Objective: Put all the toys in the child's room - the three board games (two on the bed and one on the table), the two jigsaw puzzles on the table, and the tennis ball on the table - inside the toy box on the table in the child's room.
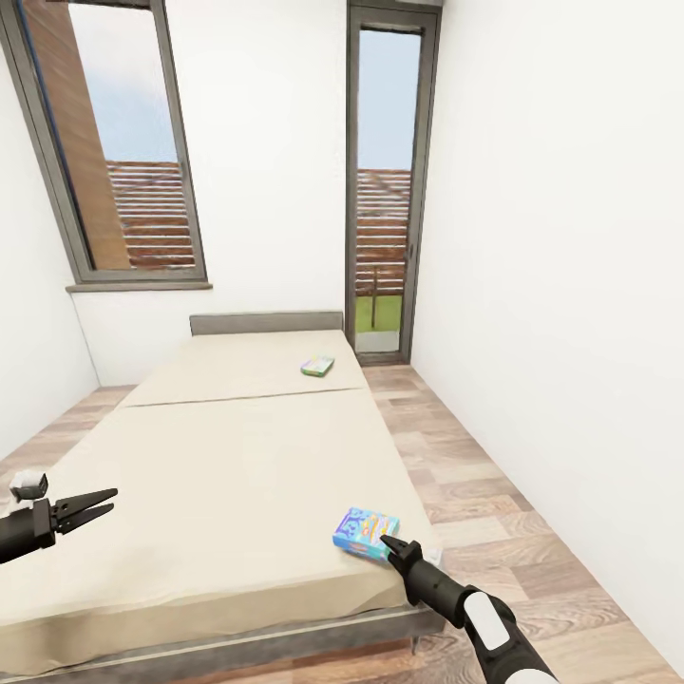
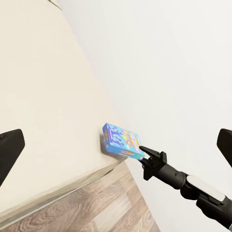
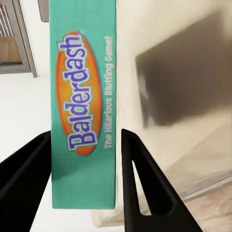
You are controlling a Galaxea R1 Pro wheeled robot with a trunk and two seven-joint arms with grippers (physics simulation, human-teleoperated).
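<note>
My right gripper [image 1: 388,543] is at the near right corner of the bed [image 1: 237,446], low right of centre in the head view, fingers astride the blue board game [image 1: 366,532]. The right wrist view shows the box's teal edge [image 3: 84,101], reading Balderdash, between my two dark fingers [image 3: 140,179]. Both run alongside it and hold it. The box looks tipped, with all of it raised off the mattress.

My left gripper [image 1: 103,502] hangs at lower left of the head view, over the mattress, jaws wide open and holding nothing.

The second board game [image 1: 317,366], green and white, lies flat far up the bed near the headboard [image 1: 266,322], mid frame. I'd take it on a later trip.

To do this step well, I'd:
- Squeeze fully on the thin edge before lifting higher; a box this flat will likely pivot if it's pinched off centre.
- Lift straight up, clear of the bed corner, before turning.
- Keep the box level in transit.

The wall [image 1: 570,285] on the right is close, so I'd swing the arm inward.
</note>
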